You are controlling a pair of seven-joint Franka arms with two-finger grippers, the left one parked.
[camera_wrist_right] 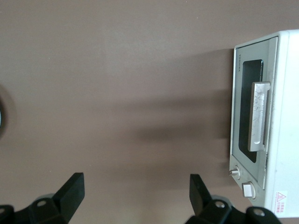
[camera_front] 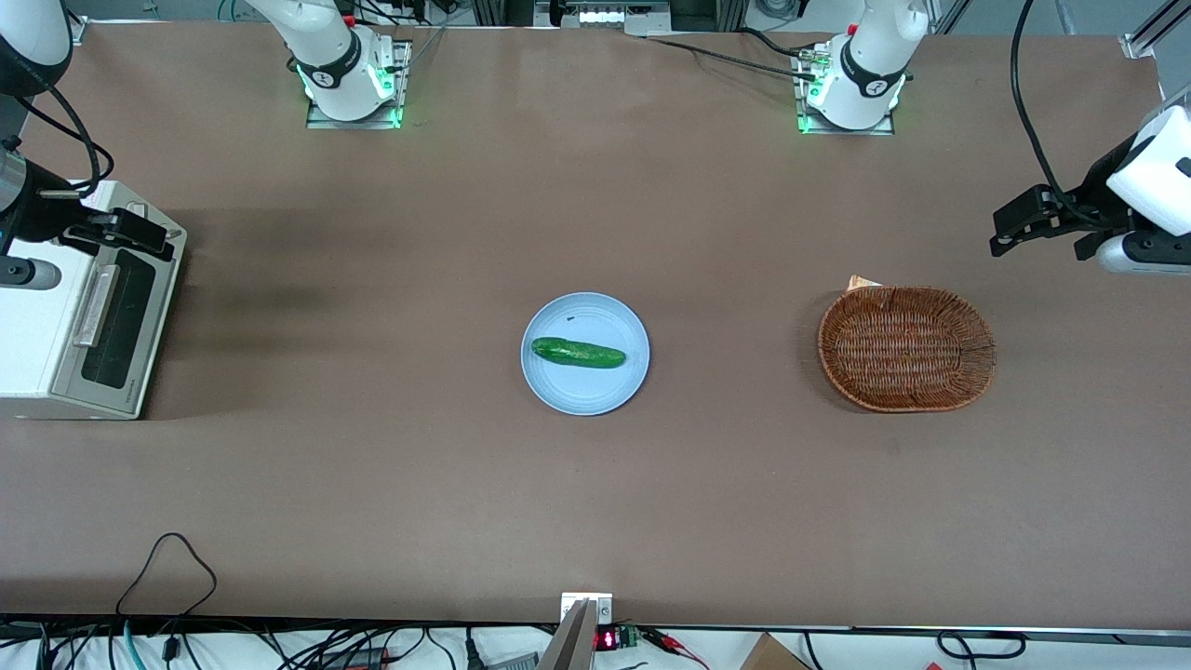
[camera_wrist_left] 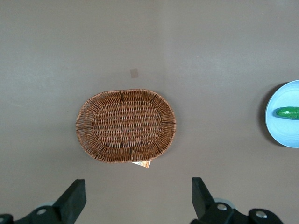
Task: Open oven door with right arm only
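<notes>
Fingers [camera_wrist_right: 72,191] spread wide and holding nothing, the gripper [camera_wrist_right: 135,196] of the right arm [camera_front: 28,205] hangs above the oven's top edge at the working arm's end of the brown table [camera_front: 595,502]. The oven [camera_front: 56,326] sits there, cream-white, its door [camera_wrist_right: 250,116] closed, silver handle [camera_wrist_right: 259,116] across the dark glass, two knobs [camera_wrist_right: 240,179] beside it. Toward the parked arm's end, a wicker basket [camera_front: 907,347]. Mid-table, a blue plate [camera_front: 585,386], and on it a cucumber [camera_front: 578,353].
</notes>
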